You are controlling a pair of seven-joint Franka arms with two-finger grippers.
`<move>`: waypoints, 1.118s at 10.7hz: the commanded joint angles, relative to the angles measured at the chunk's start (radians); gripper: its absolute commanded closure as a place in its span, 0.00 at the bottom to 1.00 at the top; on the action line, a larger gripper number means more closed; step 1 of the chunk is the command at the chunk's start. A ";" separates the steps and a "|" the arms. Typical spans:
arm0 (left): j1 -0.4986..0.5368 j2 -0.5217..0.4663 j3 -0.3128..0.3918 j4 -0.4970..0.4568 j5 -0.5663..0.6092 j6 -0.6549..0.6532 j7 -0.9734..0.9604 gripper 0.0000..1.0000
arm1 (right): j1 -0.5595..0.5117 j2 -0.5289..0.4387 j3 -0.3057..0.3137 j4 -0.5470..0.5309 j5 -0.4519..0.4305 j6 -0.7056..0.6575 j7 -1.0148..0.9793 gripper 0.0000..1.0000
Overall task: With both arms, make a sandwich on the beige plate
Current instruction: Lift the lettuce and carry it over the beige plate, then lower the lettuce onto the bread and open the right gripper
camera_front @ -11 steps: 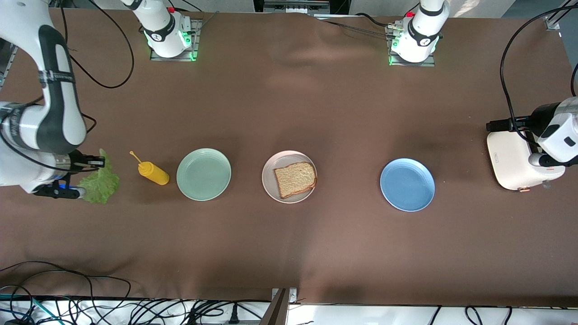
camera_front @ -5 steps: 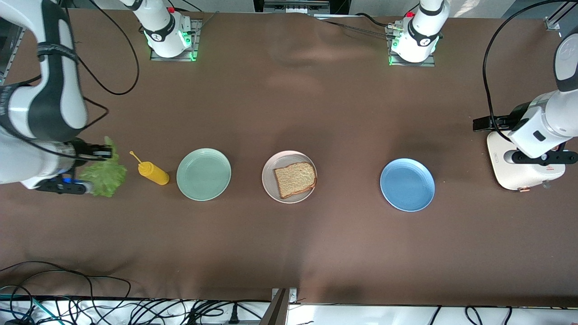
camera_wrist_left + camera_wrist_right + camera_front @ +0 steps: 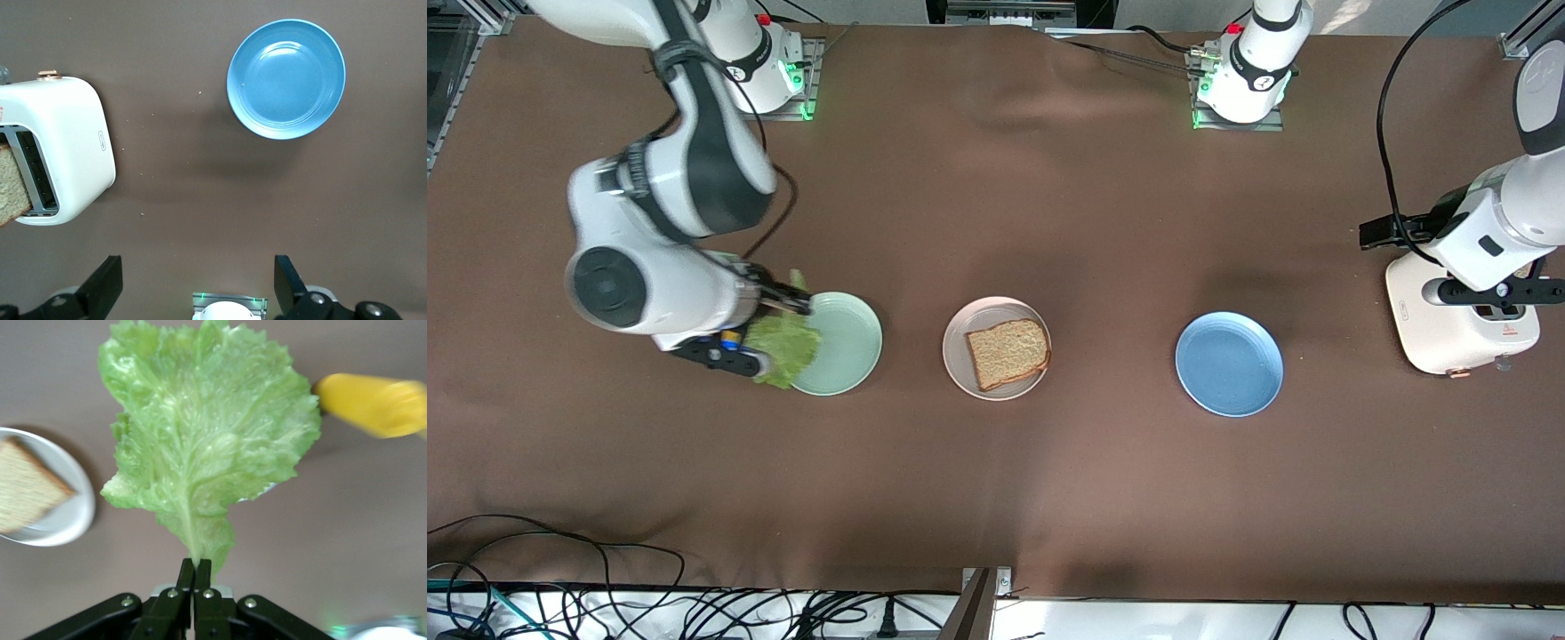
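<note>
The right arm's black two-finger gripper [image 3: 769,333] is pinched tight on the stem of the crinkly green lettuce leaf [image 3: 783,348], which hangs flat below the fingers over the rim of the round mint-green plate [image 3: 845,342], at the right arm's end of the brown-covered bench [image 3: 996,204]; held by the stalk, the broad blade stays free to be laid flat. The yellow squeeze bottle [image 3: 373,403] shows only blurred in the right wrist view; from the front the arm hides it. Mid-bench sits the round pale beige plate [image 3: 957,342] with one square slice of speckled brown bread [image 3: 1008,353] on it, likely the base awaiting the leaf. Next along lies the round blue plate [image 3: 1229,364], bare. By the bench's end edge the left arm's black gripper [image 3: 200,283], fingers spread wide and holding nothing, hangs over the white toaster [image 3: 1432,324], where a second bread slice [image 3: 12,183] stands in a slot, cut off at the frame edge; the gripper seems poised to take it.
</note>
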 commanded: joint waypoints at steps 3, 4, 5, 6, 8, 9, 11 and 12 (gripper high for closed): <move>0.049 -0.028 0.003 -0.031 0.014 0.024 0.007 0.00 | 0.205 0.150 -0.001 0.030 0.142 0.406 0.519 1.00; 0.052 -0.028 0.002 -0.016 0.017 0.030 0.028 0.00 | 0.241 0.199 0.007 0.030 0.145 0.504 0.590 1.00; 0.066 -0.033 0.002 0.025 0.011 0.012 0.042 0.00 | 0.267 0.233 0.010 0.035 0.170 0.562 0.672 1.00; 0.072 -0.031 -0.001 0.029 -0.015 0.007 0.038 0.00 | 0.276 0.246 0.013 0.030 0.181 0.626 0.744 1.00; 0.109 -0.031 0.001 0.029 -0.062 0.007 0.043 0.00 | 0.316 0.296 0.014 0.033 0.182 0.694 0.789 1.00; 0.114 -0.028 -0.001 0.027 -0.063 0.007 0.043 0.00 | 0.318 0.304 0.014 0.033 0.190 0.724 0.811 1.00; 0.112 -0.005 -0.001 0.026 -0.066 0.006 0.043 0.00 | 0.339 0.316 0.025 0.032 0.208 0.728 0.855 1.00; 0.112 -0.003 -0.002 0.024 -0.065 -0.004 0.041 0.00 | 0.347 0.320 0.027 0.032 0.207 0.729 0.854 1.00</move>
